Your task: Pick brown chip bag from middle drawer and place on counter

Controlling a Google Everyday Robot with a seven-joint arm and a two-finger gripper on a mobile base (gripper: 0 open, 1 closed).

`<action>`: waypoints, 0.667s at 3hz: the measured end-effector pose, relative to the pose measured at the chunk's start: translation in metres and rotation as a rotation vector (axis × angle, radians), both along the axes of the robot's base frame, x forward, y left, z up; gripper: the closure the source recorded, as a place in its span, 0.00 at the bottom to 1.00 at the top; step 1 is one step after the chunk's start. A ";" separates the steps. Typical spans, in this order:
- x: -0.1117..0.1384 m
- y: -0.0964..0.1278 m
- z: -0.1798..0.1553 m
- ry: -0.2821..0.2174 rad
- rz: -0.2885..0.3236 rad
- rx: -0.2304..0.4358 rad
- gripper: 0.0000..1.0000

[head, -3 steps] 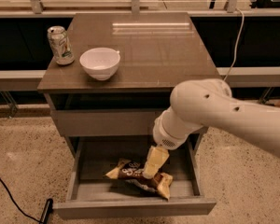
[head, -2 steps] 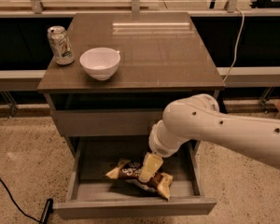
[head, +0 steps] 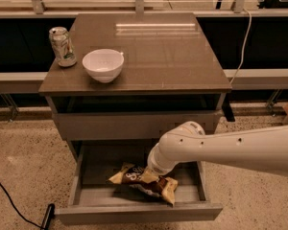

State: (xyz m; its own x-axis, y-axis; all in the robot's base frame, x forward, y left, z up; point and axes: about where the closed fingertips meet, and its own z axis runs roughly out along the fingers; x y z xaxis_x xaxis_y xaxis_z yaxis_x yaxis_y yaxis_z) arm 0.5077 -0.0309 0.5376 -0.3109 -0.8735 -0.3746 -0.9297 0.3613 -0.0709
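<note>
The brown chip bag [head: 143,182] lies crumpled in the open drawer [head: 134,212], dark brown in the middle with tan-yellow ends. My white arm reaches in from the right and bends down into the drawer. My gripper [head: 151,174] sits right on top of the bag's middle, mostly hidden under the wrist. The counter [head: 168,56] is the glossy brown-gray top of the gray cabinet above the drawer.
A white bowl [head: 103,65] and a silver drink can [head: 62,46] stand on the left part of the counter. A closed drawer front [head: 129,124] is above the open drawer. A black cable [head: 14,210] lies on the speckled floor at left.
My arm has swung lower and to the left. The gripper has gone down from just above the bag onto the bag. The bag has not moved.
</note>
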 end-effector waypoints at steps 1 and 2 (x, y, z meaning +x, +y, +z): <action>-0.003 0.005 -0.041 0.051 -0.012 0.018 0.45; -0.009 0.011 -0.074 0.107 -0.021 0.044 0.43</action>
